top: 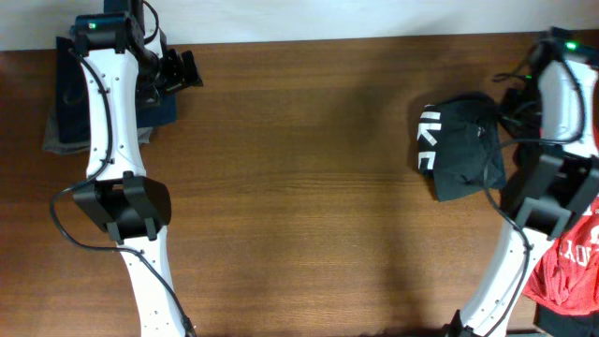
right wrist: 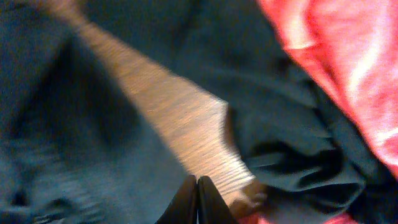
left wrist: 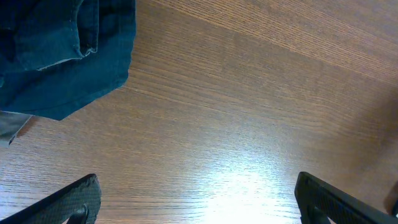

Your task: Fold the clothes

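Three garments left for you: black T-shirt (top: 459, 145) crumpled, red T-shirt (top: 571, 267) heaped, another dark one under it, none folded; your left gripper (left wrist: 199, 199) gapes empty, right gripper (right wrist: 197, 199) pinched closed

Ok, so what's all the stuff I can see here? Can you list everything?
black T-shirt: 1, charcoal black with white letters, crumpled on the right side of the table
red T-shirt: 1, red with white letters, at the table's right edge, partly under the right arm
dark garment: 1, dark, under the red T-shirt
blue garment: 1, dark blue, far left corner, partly under the left arm
grey cloth: 1, grey, peeking out from under the blue garment
table: 1, brown wood
left arm: 1, white and black, left side
right arm: 1, white and black, right side
left gripper: 1, black, open over bare wood beside the blue garment
right gripper: 1, black, shut, by the black T-shirt
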